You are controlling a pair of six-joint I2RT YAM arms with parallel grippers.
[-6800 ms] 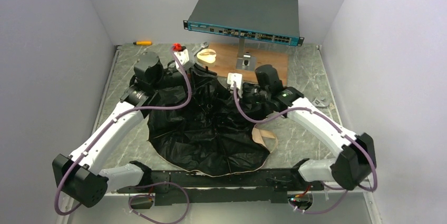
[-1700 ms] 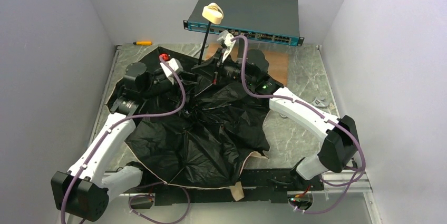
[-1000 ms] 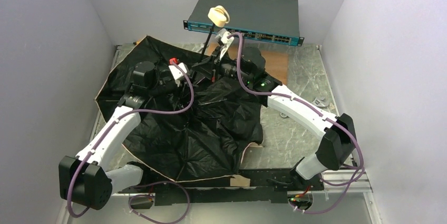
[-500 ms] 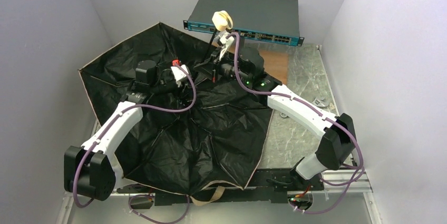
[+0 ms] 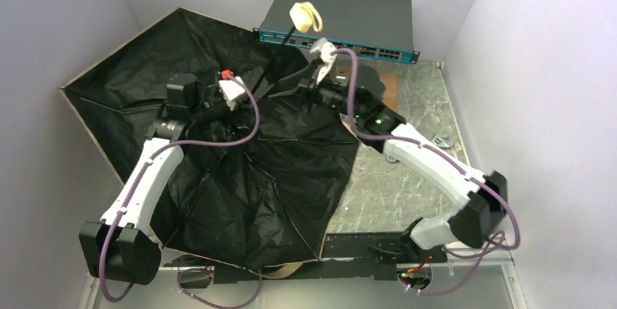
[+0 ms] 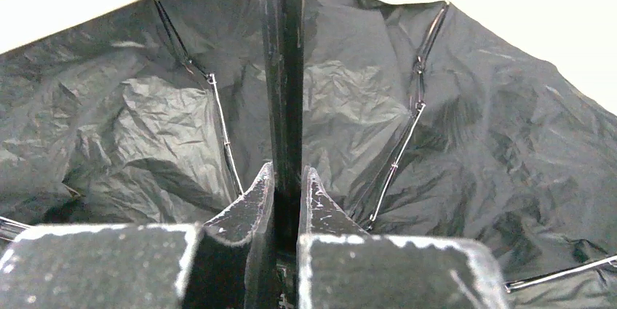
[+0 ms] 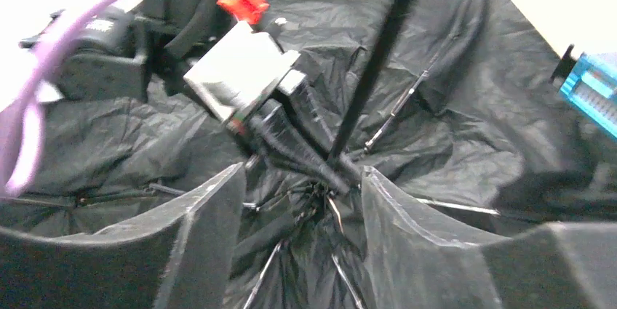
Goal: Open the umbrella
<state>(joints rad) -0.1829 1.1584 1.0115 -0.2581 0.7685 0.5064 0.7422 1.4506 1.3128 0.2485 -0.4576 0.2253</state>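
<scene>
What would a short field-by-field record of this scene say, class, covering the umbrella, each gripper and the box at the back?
umbrella: canopy spread, black lining facing up, over the left of the table
shaft: tilts up toward the back, cream handle at its end
left gripper: shut on the shaft
right gripper: open, holding nothing, to the right of the shaft
network switch: at the back, behind the handle

The umbrella (image 5: 276, 171) blankets the left; bare table (image 5: 396, 193) lies open rightward.
</scene>
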